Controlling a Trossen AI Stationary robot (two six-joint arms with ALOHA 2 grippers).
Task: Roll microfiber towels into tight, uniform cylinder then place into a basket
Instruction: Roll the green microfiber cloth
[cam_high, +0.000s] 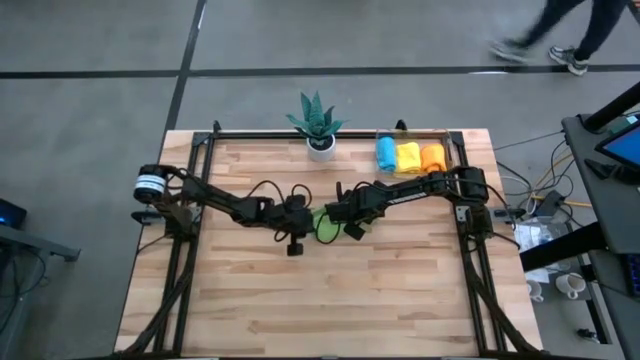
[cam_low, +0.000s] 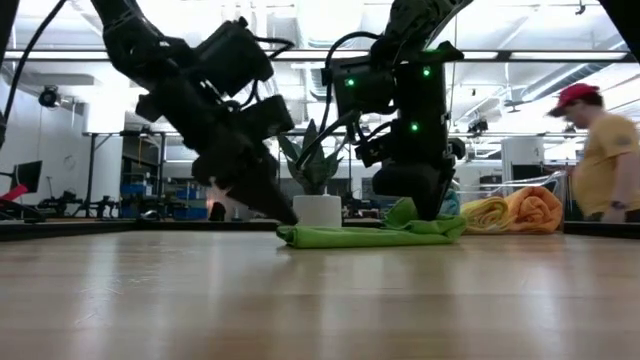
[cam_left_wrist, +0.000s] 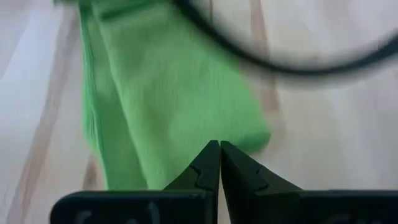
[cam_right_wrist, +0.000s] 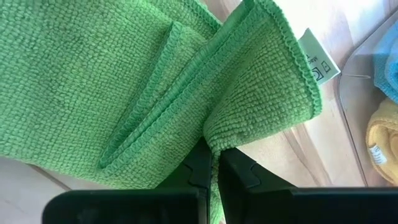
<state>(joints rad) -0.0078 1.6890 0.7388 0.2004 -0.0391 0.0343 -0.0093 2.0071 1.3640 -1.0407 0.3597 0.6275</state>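
Your right claw is pinching shut on a fold of the green towel, gathering the doubled hem between its tips so the cloth is lifting there into a small hump. Your left claw is also closed, tips together, and it is pressing down just at the towel's opposite edge; I cannot tell whether it is trapping any cloth or only touching the counter beside it.

The towel is lying partly folded in a long flat strip on the counter, between the two claws, a little in front of the potted plant. Judging by how it is draping and creasing, you are handling something very light, limp and slightly grippy: it is not going to hold a shape by itself, and a loose layer is likely to slide off or unroll. Take it by a stitched hem or doubled fold, as the right claw is doing, not by one thin layer in the middle, and keep the other end pinned while you are rolling.

Beside the plant, towards the right arm's side, the basket is sitting at the counter's back edge, already carrying blue, yellow and orange rolls. A small white label is sticking out at the towel's corner.
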